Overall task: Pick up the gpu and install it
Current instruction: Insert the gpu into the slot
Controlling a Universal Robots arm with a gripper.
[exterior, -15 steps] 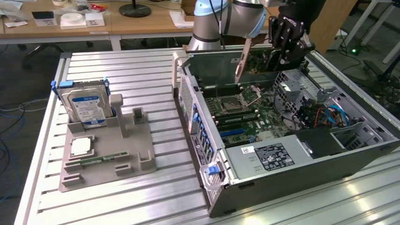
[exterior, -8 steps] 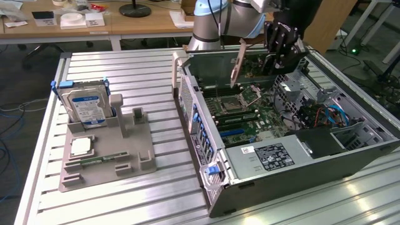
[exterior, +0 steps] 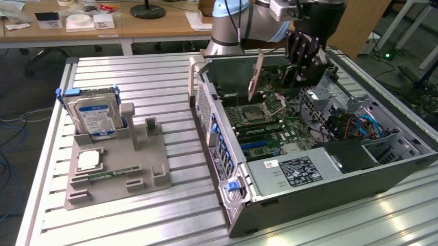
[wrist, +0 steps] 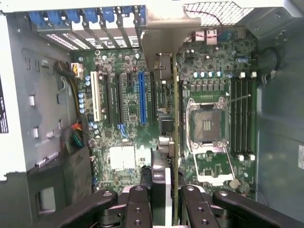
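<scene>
The gpu (wrist: 175,118) hangs edge-on inside the open computer case (exterior: 236,169), its silvery end bracket (wrist: 164,33) toward the case's slot openings. My gripper (wrist: 164,202) is shut on the card's near end, with one black finger (wrist: 137,204) on each side. The card sits over the motherboard (wrist: 123,156), between the blue expansion slot (wrist: 142,97) and the empty CPU socket (wrist: 206,123). In the exterior view the gpu (exterior: 258,77) shows as a thin upright strip over the board. My gripper (exterior: 304,72) reaches down into the case on the exterior view's right of it.
A grey fixture (exterior: 116,169) on the slatted table holds a blue-labelled hard drive (exterior: 96,115) and a square CPU chip (exterior: 89,160). Inside the case are the power supply (exterior: 298,171), cables (exterior: 356,125) and memory slots (wrist: 240,116). A wooden desk (exterior: 102,25) stands behind.
</scene>
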